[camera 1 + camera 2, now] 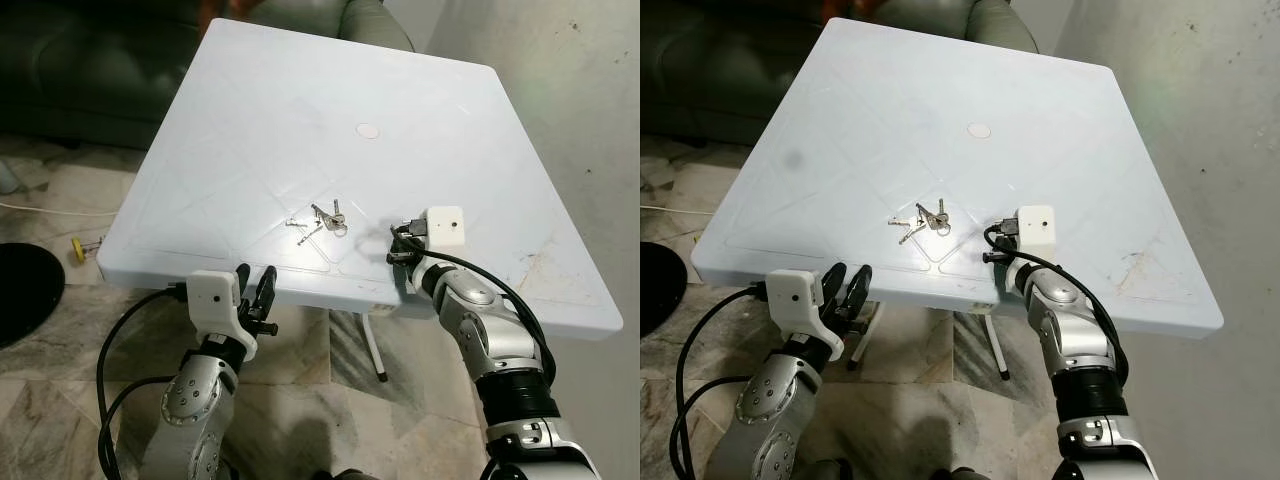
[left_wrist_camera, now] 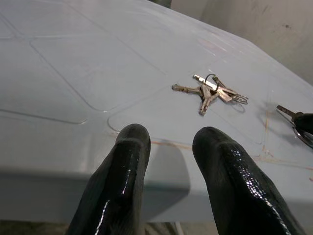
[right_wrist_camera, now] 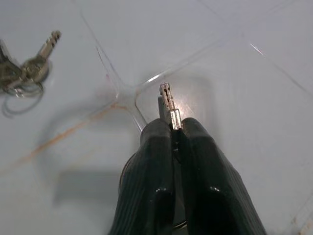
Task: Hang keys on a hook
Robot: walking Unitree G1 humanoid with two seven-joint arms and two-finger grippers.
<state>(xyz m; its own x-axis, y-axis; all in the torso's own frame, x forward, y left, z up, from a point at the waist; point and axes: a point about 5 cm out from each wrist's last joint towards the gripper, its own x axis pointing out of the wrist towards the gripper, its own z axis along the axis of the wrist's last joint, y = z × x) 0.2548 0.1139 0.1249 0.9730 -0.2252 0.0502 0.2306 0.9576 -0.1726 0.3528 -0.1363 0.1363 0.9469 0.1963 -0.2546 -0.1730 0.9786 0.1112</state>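
Right wrist view shows the right gripper (image 3: 175, 129) clamped on a slim silver key (image 3: 168, 105), its blade apparently pointing straight out beyond the fingertips over the white plastic table (image 1: 260, 110). Nearby lies a silver key bunch (image 1: 325, 219); the left gripper (image 1: 256, 287), fingers apart, hovers at the table's edge.

Bunch of keys (image 1: 325, 219) on table (image 1: 300, 110), right claw (image 3: 169, 128) just right, sofa (image 1: 90, 60) behind

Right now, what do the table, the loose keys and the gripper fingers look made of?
Table: seemingly white moulded plastic, with embossed lines and scuffs. Keys: bare silvery metal, glinting. Left gripper fingers: glossy black, perhaps rubber. The right gripper pinches another metal key.
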